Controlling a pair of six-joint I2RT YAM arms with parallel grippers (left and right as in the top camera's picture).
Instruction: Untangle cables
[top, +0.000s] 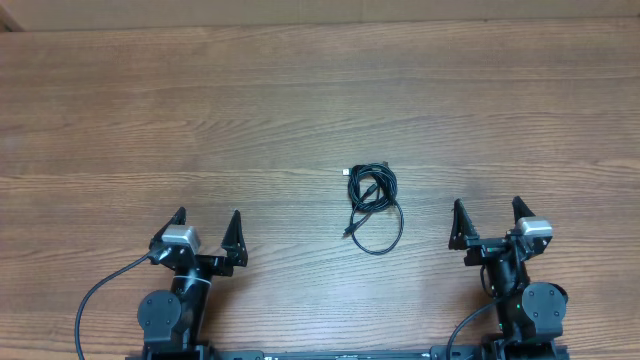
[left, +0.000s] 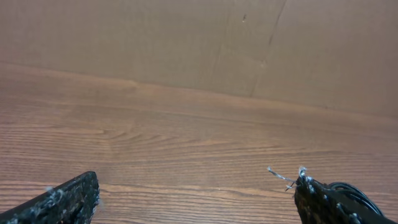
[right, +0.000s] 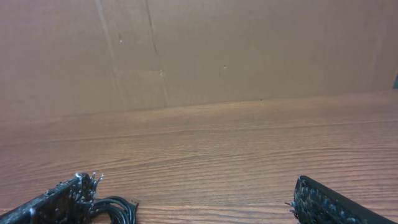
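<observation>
Both jaws are spread wide and nothing is held in either. The left gripper (top: 207, 218) and the right gripper (top: 487, 208) are poised near the table's (top: 300, 100) front edge, well apart from each other, fingertips pointed away from the bases.

The cables (top: 374, 205) lie on the table between the two, nearer the right gripper, and are touched by neither. A tight coil is seen at the top of the bundle and a wider loop below it, with a plug (top: 348, 172) poking out at the upper left.

The task is judged to be at its start: no cord is separated yet. For the next move, one gripper would need to be brought over the bundle and lowered onto a single strand or plug end, so that one cord can be drawn out while the rest is pinned by the other gripper.
</observation>
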